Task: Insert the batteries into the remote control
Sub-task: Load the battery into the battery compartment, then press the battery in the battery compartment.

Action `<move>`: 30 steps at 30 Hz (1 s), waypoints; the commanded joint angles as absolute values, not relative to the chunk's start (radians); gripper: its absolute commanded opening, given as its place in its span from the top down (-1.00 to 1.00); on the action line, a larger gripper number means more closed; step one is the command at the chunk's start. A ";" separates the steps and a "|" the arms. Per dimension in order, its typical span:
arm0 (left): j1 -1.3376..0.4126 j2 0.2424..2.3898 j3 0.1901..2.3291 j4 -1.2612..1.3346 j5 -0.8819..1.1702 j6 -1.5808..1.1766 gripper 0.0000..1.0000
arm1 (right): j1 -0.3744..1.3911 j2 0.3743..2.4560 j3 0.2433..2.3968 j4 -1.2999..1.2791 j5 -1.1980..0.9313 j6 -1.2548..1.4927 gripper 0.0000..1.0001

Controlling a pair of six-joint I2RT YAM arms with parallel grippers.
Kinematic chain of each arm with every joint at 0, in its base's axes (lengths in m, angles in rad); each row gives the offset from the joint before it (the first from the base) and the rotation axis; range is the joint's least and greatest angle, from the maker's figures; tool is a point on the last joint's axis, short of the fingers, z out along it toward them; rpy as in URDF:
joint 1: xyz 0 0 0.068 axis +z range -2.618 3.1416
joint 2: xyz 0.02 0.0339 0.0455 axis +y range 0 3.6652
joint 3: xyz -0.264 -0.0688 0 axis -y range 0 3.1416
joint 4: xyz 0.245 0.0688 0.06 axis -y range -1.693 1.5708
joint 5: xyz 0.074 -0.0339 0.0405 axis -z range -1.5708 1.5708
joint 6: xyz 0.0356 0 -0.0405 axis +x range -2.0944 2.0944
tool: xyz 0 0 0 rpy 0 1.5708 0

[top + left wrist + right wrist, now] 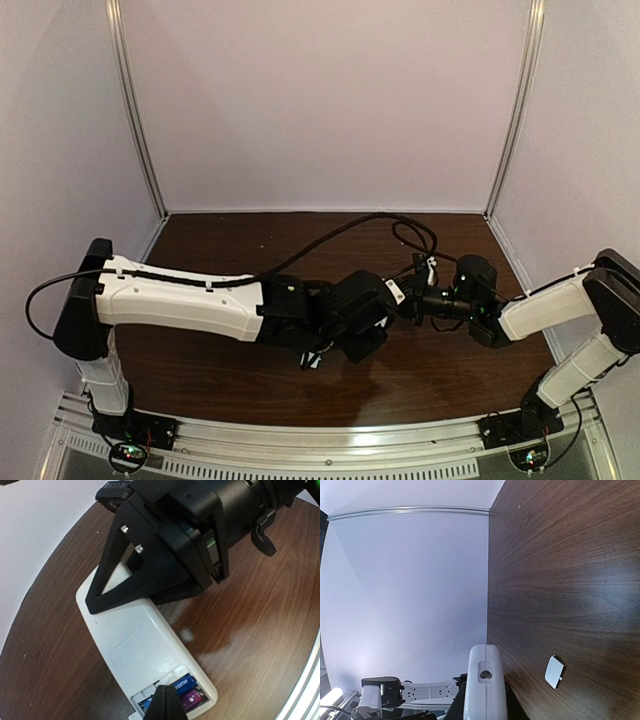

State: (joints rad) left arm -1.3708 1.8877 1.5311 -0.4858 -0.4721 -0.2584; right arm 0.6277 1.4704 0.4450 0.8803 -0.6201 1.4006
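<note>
Black plastic, left gripper (165,700): fingers drawn together into one point, nothing seen between them. In the left wrist view the tip stands over the open battery bay; whether it touches the cells cannot be told.

Batteries (184,684): a pair, one blue and one purple, lying side by side in the bay at one end of the remote, partly hidden by the left tip.

Remote (140,645): white, plain back up, bay uncovered. One end carries the batteries, the other end sits under a black triangular finger (130,580) of the right arm. Position: about the middle of the bench, a little toward the right edge and midway between near and far edges, where the two arms meet. It is held well clear of the wood.

Right gripper (483,700): clamped on the remote. The right wrist view shows the narrow white end face between two dark fingers, one on each side.

Cover (554,671): small white square piece, flat on the wood, apart from the remote.

Bench (220,380): dark brown wood grain, pale walls on three sides, metal rail along the near edge.

Cable (330,235): black, looping from the left arm across the far half of the bench toward the right arm.
</note>
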 commanded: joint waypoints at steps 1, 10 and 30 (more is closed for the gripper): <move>-1.388 1.931 1.542 -0.529 -0.481 -0.273 1.00 | 0.620 1.482 0.442 0.975 -0.627 1.452 1.00; -1.348 1.687 1.407 -0.351 -0.451 -0.258 0.29 | 0.610 1.480 0.404 1.003 -0.637 1.429 1.00; -1.056 1.397 0.887 0.367 0.645 -0.507 -0.37 | 0.592 1.434 0.496 1.310 -0.815 1.408 1.00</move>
State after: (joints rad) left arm -1.0573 1.3697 0.8726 0.1448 0.3897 -0.4225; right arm 0.5976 1.4258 0.4599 1.1278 -0.7437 1.3724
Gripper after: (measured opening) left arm 0.703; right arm 0.171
